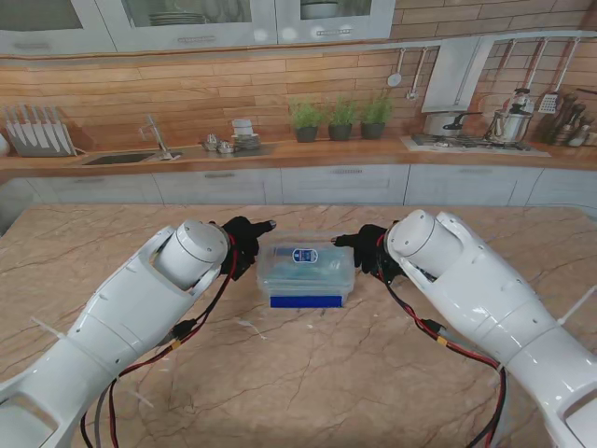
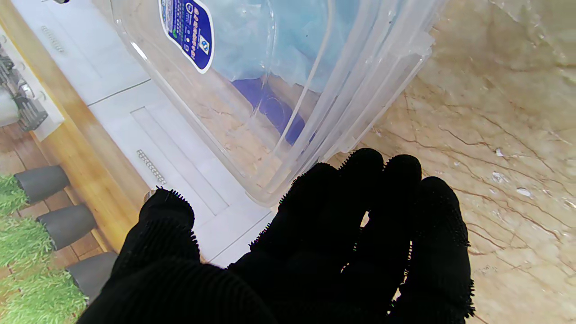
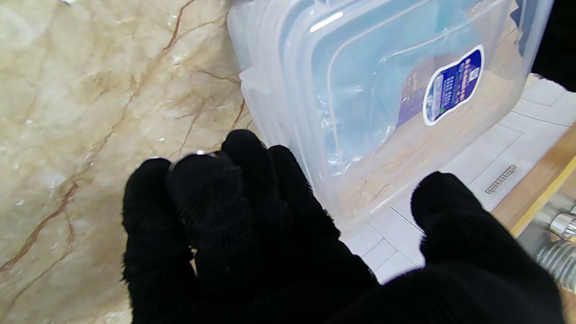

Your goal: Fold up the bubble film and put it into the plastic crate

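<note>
The marble table (image 1: 308,373) spreads wide, with kitchen cabinets (image 1: 280,185) along its far edge; at its middle stands the clear plastic crate (image 1: 308,271), a blue label (image 1: 305,255) on its wall and a dark blue slab (image 1: 306,301) at its near foot; inside it lies the pale blue bubble film (image 2: 270,45), bunched against the walls; the left hand (image 1: 244,245), in a black glove, sits just beside the crate's left side, fingers (image 2: 369,216) together and thumb spread, holding nothing; the right hand (image 1: 366,248) mirrors it at the right side, likewise spread and empty; whether either touches the crate I cannot tell.
</note>
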Robot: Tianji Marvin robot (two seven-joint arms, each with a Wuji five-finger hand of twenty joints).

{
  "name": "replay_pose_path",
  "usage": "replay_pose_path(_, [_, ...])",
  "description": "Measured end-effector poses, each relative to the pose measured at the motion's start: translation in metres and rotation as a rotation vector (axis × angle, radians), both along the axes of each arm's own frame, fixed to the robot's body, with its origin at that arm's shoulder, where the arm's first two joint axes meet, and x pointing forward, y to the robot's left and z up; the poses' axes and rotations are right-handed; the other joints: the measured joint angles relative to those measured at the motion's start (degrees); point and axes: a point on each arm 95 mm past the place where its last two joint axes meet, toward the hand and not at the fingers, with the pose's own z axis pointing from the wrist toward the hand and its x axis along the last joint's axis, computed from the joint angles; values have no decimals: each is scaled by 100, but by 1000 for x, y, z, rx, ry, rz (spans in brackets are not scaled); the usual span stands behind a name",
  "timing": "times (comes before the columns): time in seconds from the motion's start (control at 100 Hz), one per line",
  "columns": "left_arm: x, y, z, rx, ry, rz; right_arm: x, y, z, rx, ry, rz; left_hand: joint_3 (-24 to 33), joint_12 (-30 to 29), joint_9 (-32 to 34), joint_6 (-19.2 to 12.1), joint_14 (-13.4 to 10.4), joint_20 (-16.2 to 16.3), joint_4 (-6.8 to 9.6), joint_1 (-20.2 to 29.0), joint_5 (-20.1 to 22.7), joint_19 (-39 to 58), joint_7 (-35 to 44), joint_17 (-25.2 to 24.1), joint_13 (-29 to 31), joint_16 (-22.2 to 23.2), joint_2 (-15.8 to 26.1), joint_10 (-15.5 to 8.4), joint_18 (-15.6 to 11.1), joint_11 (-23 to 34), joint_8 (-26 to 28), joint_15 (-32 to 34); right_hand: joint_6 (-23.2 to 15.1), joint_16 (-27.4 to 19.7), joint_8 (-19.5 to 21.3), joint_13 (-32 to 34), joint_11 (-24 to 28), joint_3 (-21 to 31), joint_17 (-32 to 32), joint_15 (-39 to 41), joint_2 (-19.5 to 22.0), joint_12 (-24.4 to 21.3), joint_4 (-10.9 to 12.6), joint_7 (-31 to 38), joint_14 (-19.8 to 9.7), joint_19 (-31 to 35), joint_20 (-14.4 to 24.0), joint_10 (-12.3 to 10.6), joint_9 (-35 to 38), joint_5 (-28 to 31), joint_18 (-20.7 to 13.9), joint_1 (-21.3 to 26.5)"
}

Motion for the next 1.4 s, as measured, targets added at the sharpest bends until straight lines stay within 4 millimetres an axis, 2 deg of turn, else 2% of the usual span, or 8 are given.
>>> replay_pose_path(0.3, [1,-1,-5,54,35,-18,1,2,-6,-1,33,-14,3,0,-19,-132,-79,-4,0,9,-2,-3,0,-65,-56,-12,-133,-122,-89,0,2,-17,-1,1,-119,-153,2,13,-150,1,2,0,18,-9,-17,2,0,-20,-121,-186,-61,-136])
replay_pose_path(0.46, [-1,-2,-8,115,27,-28,-1,3,-6,-5,34,-22,3,0,-106,-460,-123,-7,0,9,-7,-18,0,-78,-85,-24,-133,-386,-126,-1,3,-21,-94,1,-124,-156,2,116,-152,1,4,0,20,-9,-17,2,0,-20,-124,-243,-62,-130])
replay_pose_path(0.6, [-3,-2,-10,130,49,-43,-4,3,-8,-17,34,-28,3,0,-157,-499,-147,-18,0,9,-124,-60,0,-90,-89,-35,-256,-433,-164,-11,5,-77,-249,1,-192,-157,2,116,-156,1,4,0,20,-9,-17,2,0,-20,-127,-249,-63,-130])
replay_pose_path(0.85, [-6,0,-12,167,52,-64,-11,2,-14,-36,54,-41,14,1,-209,-839,-259,-80,58,67,-162,-63,4,-90,-89,-49,-630,-630,-260,-23,29,-81,-405,1,-246,-207,2,116,-205,-2,4,0,20,-97,-18,2,0,-20,-167,-314,-72,-130])
replay_pose_path(0.92, [-7,0,-12,172,46,-63,-13,2,-17,-43,61,-48,68,3,-208,-877,-266,-81,58,67,-162,-63,4,-85,-89,-52,-674,-635,-276,-23,5,-81,-554,1,-270,-207,2,116,-207,-2,4,0,20,-141,-18,2,0,-20,-167,-317,-72,-130])
replay_pose_path(1.04, [-8,1,-13,188,12,-35,-16,1,-22,-62,65,-58,71,10,-208,-1228,-266,-82,58,67,-162,-64,4,-75,-89,-55,-674,-638,-278,-23,-75,-81,-993,1,-300,-208,2,116,-208,-3,4,0,20,-196,-18,2,0,-20,-168,-392,-74,-130])
replay_pose_path(1.24, [-11,3,-14,170,-5,-2,-23,-1,-24,-74,63,-61,70,13,-208,-1359,-266,-82,58,66,-162,-64,6,-75,-89,-57,-595,-639,-279,-23,-150,-81,-1363,1,-416,-211,-2,116,-225,-34,4,0,20,-279,-18,2,0,-20,-168,-455,-74,-130])
replay_pose_path(1.4, [-17,4,-11,171,-40,11,-23,-9,-19,-104,1,-65,69,15,-208,-1420,-266,-82,58,65,-162,-64,7,-122,-89,-57,-548,-639,-279,-23,-211,-81,-1488,-3,-478,-559,-292,116,-619,-460,4,-144,20,-416,16,-221,-5,-15,-415,-435,-154,-130])
